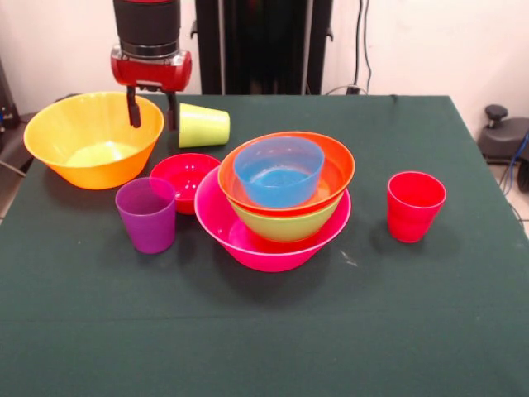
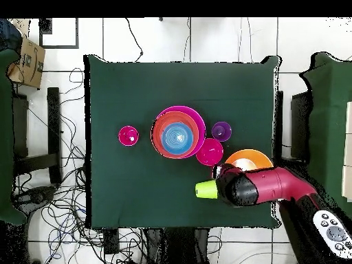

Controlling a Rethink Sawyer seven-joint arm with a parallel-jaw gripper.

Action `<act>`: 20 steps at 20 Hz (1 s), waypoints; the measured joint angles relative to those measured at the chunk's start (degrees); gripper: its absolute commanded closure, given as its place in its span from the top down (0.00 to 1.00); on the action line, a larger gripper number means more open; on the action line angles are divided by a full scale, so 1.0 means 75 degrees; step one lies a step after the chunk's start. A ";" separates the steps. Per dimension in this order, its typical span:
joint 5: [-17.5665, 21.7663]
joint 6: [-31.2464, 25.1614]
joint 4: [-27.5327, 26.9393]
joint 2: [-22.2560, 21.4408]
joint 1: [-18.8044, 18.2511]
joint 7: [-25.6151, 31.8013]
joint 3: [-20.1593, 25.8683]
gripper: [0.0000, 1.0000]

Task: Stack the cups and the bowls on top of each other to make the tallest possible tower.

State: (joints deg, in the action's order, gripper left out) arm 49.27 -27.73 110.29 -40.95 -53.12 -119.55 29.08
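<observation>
My gripper (image 1: 151, 113) is open and empty. It hangs at the far left between the large yellow-orange bowl (image 1: 92, 136) and the lime green cup (image 1: 202, 126), which lies on its side. The tower stands mid-table: the pink bowl (image 1: 273, 244) holds the green bowl (image 1: 285, 225), then the orange-red bowl (image 1: 335, 165), then the small blue bowl (image 1: 278, 169). The small red bowl (image 1: 183, 178) and the upright purple cup (image 1: 146, 215) sit left of the tower. The red cup (image 1: 415, 205) stands upright to its right. The small orange bowl does not show.
The green cloth table (image 1: 248, 331) has open room in front of the tower. In the overhead view the arm (image 2: 265, 185) reaches in over the yellow-orange bowl (image 2: 249, 158). Cables and furniture surround the table.
</observation>
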 measured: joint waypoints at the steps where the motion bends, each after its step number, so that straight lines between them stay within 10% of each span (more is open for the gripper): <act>1: 0.0008 0.0000 0.0001 0.0001 -0.0039 0.0000 0.0000 1.00; 20: 0.1195 0.0003 -0.0004 0.0716 -0.0235 0.0000 -0.0045 1.00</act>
State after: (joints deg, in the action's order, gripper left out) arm 58.23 -27.71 110.26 -35.58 -54.88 -119.55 28.74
